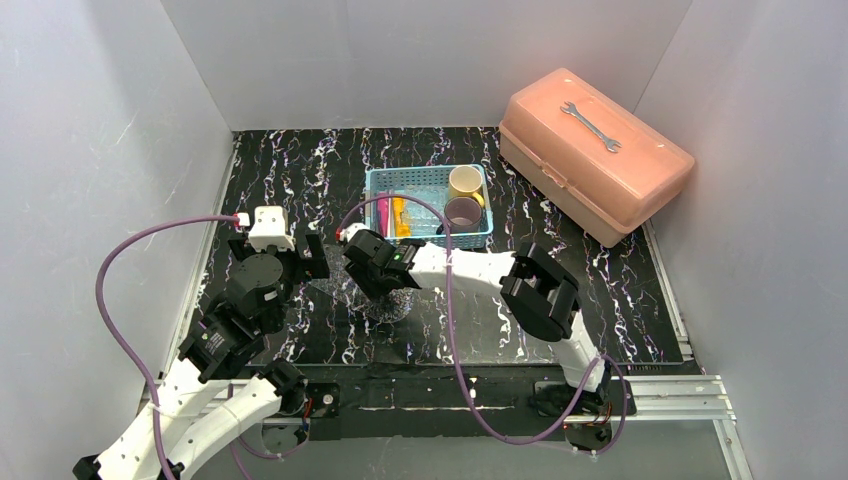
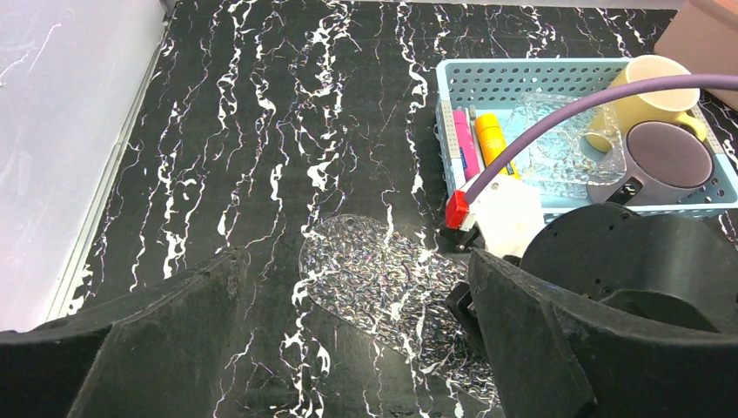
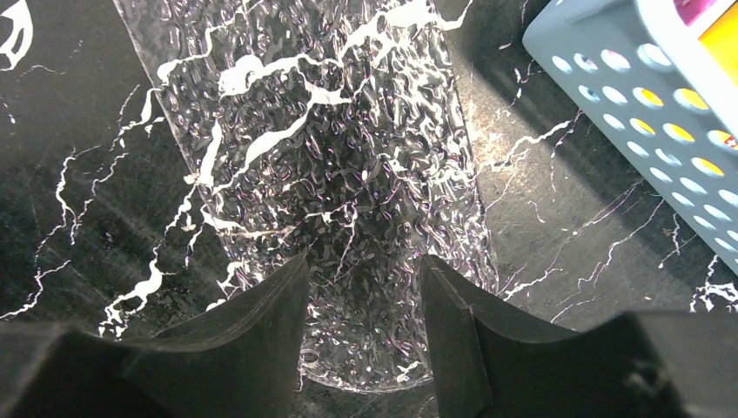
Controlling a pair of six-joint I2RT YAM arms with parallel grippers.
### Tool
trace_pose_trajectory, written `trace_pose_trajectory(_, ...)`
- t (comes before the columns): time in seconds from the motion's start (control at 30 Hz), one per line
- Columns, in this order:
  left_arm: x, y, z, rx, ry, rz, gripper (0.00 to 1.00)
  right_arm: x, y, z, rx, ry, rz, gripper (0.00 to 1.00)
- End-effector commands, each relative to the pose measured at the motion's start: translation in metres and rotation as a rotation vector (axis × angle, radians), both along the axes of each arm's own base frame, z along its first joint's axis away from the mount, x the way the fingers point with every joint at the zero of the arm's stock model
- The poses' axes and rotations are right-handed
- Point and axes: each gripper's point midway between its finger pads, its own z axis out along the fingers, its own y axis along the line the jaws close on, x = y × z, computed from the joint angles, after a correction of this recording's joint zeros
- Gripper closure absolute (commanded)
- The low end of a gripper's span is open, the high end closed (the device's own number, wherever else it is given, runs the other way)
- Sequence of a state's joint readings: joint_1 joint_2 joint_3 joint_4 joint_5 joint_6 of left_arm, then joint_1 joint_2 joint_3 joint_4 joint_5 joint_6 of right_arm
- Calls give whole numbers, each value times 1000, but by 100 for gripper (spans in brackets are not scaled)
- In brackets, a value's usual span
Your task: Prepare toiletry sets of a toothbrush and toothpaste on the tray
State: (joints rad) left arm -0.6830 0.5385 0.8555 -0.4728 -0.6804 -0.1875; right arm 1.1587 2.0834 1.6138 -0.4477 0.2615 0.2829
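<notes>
The clear glittery tray point(image 3: 348, 157) lies flat on the black marbled table, also seen as tray point(image 2: 374, 270) and tray point(image 1: 388, 306). My right gripper point(image 3: 361, 292) hovers over the tray's near end, open, with nothing between its fingers point(image 3: 261, 331). In the top view the right gripper point(image 1: 370, 268) sits just in front of the blue basket. My left gripper point(image 2: 348, 348) is wide open and empty, left of the tray; from above the left gripper point(image 1: 280, 252) is apart from it. A pink tube point(image 2: 464, 144) and a yellow tube point(image 2: 493, 144) lie in the basket. No toothbrush can be made out.
The light-blue mesh basket point(image 1: 428, 178) also holds a yellow cup point(image 1: 465, 182), a purple cup point(image 1: 462, 212) and crinkled clear plastic point(image 2: 557, 148). Its corner point(image 3: 627, 78) is close on the right gripper's right. A salmon toolbox point(image 1: 640, 170) with a wrench point(image 1: 592, 127) stands back right.
</notes>
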Motion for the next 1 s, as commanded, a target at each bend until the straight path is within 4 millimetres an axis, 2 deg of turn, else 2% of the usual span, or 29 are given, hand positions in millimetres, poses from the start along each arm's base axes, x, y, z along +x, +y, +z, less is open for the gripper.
trace_pose_trajectory(0.0, -1, 4, 1, -8, -10, 23, 2, 6, 7, 9, 19, -28, -7, 40)
trace_pose_trajectory(0.37, -1, 4, 0, -6, -8, 22, 2, -1, -5, -9, -48, -28, 8, 37)
trace_pose_trajectory(0.97, -1, 5, 1, -8, -11, 24, 2, -23, -19, -23, -124, -4, 60, 36)
